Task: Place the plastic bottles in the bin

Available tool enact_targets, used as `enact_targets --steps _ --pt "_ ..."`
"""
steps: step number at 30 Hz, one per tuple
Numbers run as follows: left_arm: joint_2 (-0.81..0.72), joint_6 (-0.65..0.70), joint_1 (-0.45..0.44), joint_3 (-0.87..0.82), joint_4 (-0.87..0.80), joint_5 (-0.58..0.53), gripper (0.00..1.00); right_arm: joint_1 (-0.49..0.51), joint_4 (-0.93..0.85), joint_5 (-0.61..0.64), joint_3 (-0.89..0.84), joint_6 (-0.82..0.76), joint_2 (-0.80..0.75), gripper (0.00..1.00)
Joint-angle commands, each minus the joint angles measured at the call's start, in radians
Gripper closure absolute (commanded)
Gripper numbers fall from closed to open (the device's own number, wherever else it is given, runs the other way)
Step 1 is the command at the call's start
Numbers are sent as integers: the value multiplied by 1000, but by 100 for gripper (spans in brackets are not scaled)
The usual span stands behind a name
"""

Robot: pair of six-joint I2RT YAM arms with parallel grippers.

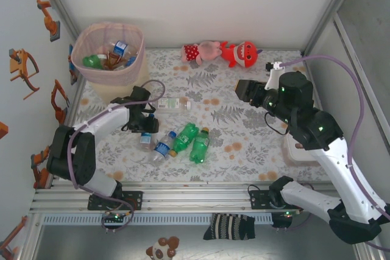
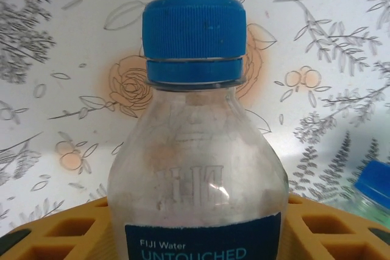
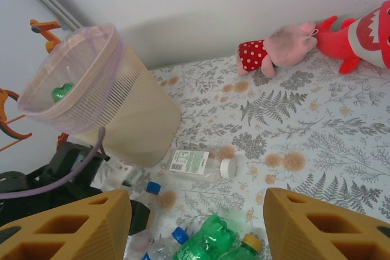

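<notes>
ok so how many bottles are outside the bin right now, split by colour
green plastic soda bottles: 2
clear plastic bottles with blue caps: 2
clear plastic bottle with a white cap and green label: 1
total: 5

The top camera looks steeply down from above and behind the arm bases and takes in the whole table (image 1: 244, 150). The left wrist camera sits very near a Fiji bottle (image 2: 195, 168), which lies straight ahead between the fingers (image 2: 329, 223) of the left claw (image 1: 145, 129). The right wrist camera rides high and faces past the right claw (image 3: 196, 199) to the bin (image 3: 140, 114) and the green bottles (image 3: 210, 242) ahead, both shared with the top view.
</notes>
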Motion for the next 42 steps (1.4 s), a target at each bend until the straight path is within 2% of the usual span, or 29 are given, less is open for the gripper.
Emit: enact_targets --steps 1,10,20,27,32,42 --pt "-90 35 5 66 -71 -26 48 2 -13 28 6 -3 -12 41" --pt "-281 67 6 201 -163 -14 50 3 -6 28 10 -5 -2 41" --pt "-349 91 70 472 -275 28 51 3 1 26 27 -9 15 41" --pt "-274 144 120 714 -304 69 51 4 1 31 68 -25 46 41" --pt "-178 201 146 895 -336 23 51 4 1 40 95 -36 71 41" --pt "39 249 290 1139 -321 77 51 2 5 49 131 -47 117 41"
